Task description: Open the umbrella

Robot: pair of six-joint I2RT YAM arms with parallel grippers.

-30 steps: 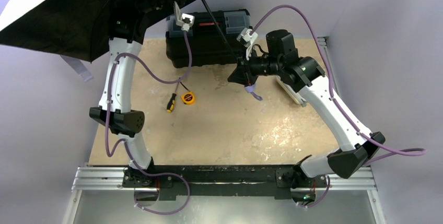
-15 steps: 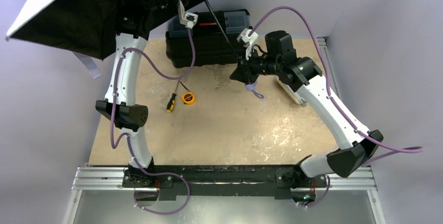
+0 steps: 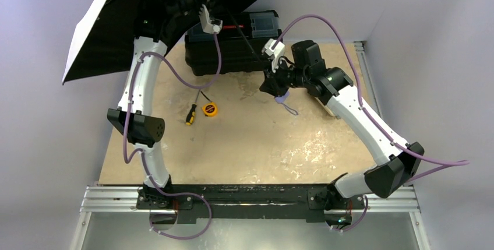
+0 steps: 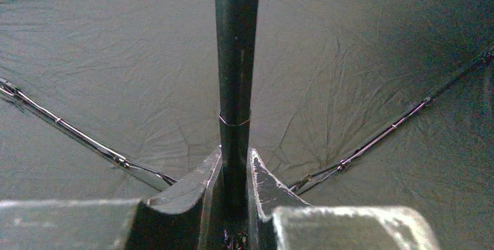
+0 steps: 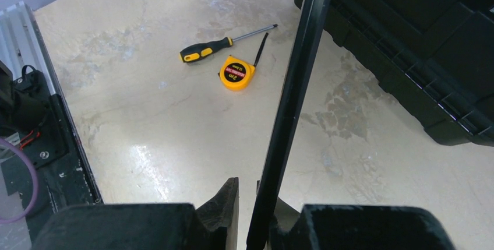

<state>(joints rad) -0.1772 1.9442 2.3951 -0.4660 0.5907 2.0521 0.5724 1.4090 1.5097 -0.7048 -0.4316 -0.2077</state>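
Observation:
The umbrella stands open. Its black lining and pale outer edge fill the far left corner, and the lining and thin ribs fill the left wrist view. The thin black shaft slants down over the toolbox. High up under the canopy, my left gripper is shut on the shaft. My right gripper sits at the shaft's lower end. There its jaws are a little apart: the shaft leans on the right finger, with a slit beside the left one. A purple strap hangs below.
A black toolbox stands at the back under the shaft, seen close in the right wrist view. A screwdriver and a yellow tape measure lie left of centre. The cream sleeve lies partly under my right arm.
The canopy has swung right and tipped more upright as the left arm moved. The right gripper shifted slightly right along the shaft, and its jaws have eased apart.

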